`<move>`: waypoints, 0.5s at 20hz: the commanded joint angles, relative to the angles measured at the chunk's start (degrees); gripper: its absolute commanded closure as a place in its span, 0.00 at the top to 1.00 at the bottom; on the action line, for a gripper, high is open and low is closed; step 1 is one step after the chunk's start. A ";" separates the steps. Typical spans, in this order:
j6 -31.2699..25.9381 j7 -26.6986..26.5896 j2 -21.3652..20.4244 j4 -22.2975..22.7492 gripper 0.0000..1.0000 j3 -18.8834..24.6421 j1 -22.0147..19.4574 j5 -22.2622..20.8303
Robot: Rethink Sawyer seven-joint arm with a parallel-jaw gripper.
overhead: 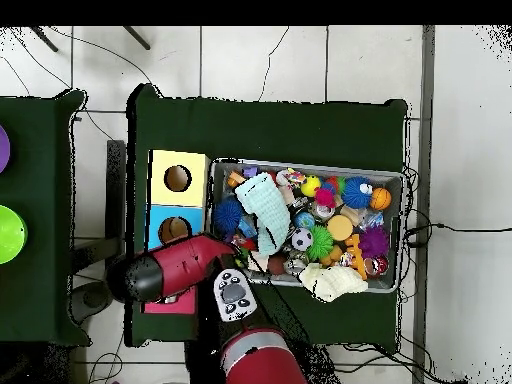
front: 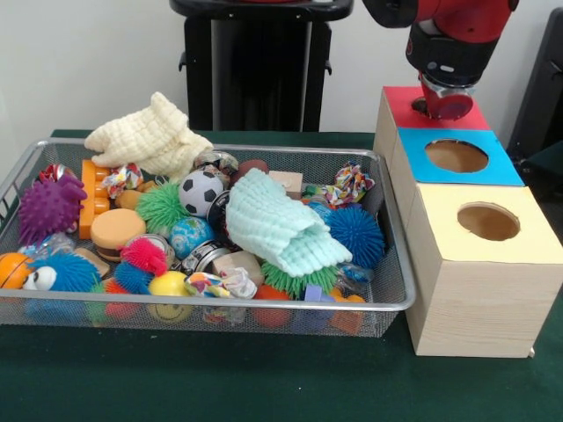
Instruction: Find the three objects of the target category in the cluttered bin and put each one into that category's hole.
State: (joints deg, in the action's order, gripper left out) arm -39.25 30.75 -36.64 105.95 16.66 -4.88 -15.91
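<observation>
The red and black arm's claw [front: 445, 104] hangs directly over the round hole in the red panel [front: 406, 103] atop the pale wooden box [front: 479, 303]; whether it is clenched or released I cannot tell. In the front view, the blue-panelled hole [front: 456, 156] and then the yellow-panelled hole [front: 488, 221] lie toward 5 o'clock of it. At 8 o'clock sits the wide silver wire-mesh bin [front: 395, 264], heaped with spiky rubber balls, a small soccer ball [front: 201, 192], a mint-green cloth [front: 283, 225] and a cream cloth [front: 148, 137]. No plush animal can be made out.
</observation>
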 commanded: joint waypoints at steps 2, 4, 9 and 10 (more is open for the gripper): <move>-8.04 8.45 -3.07 -0.58 0.00 0.81 -1.81 1.73; -4.17 9.18 -2.54 3.79 0.00 -1.25 -1.65 -1.02; -6.46 8.54 -3.68 2.89 0.00 -2.28 -0.80 -2.15; -6.72 8.58 -3.88 2.84 0.00 -2.34 -0.67 -2.09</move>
State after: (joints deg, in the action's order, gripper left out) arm -40.28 30.77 -38.54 107.17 16.40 -4.98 -15.31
